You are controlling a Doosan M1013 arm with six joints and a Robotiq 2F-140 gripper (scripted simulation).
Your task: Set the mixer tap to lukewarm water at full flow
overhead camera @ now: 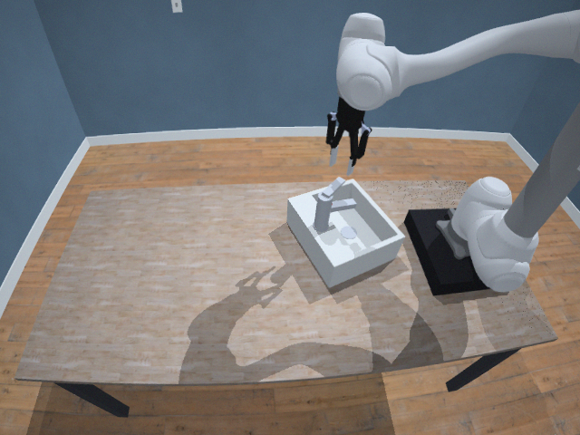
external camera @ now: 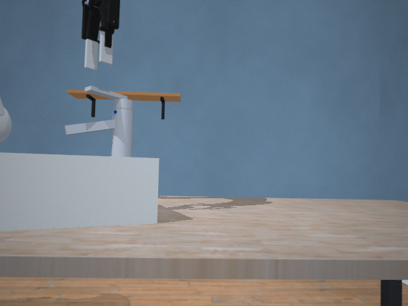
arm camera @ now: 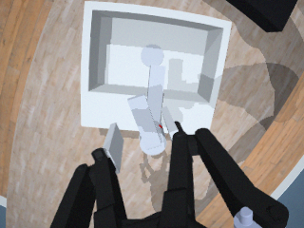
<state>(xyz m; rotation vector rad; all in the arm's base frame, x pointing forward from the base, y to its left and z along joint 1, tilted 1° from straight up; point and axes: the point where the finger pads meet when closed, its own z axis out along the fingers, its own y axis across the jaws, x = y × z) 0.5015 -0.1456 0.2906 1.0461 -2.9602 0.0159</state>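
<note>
Overhead, parted pincer above lever, apart.

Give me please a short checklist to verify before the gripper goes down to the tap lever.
1. Gripper partly open, nothing between its fingers: ok.
2. Gripper above the lever with a gap, not touching: ok.
3. Lever pointing straight out over the spout: not ok; in the top view it is turned away from the spout.
4. Lever lifted all the way: not ok, it lies low.
5. Blue dot and red dot located: ok.
6. Fingers lined up to straddle the lever: cannot tell.
</note>
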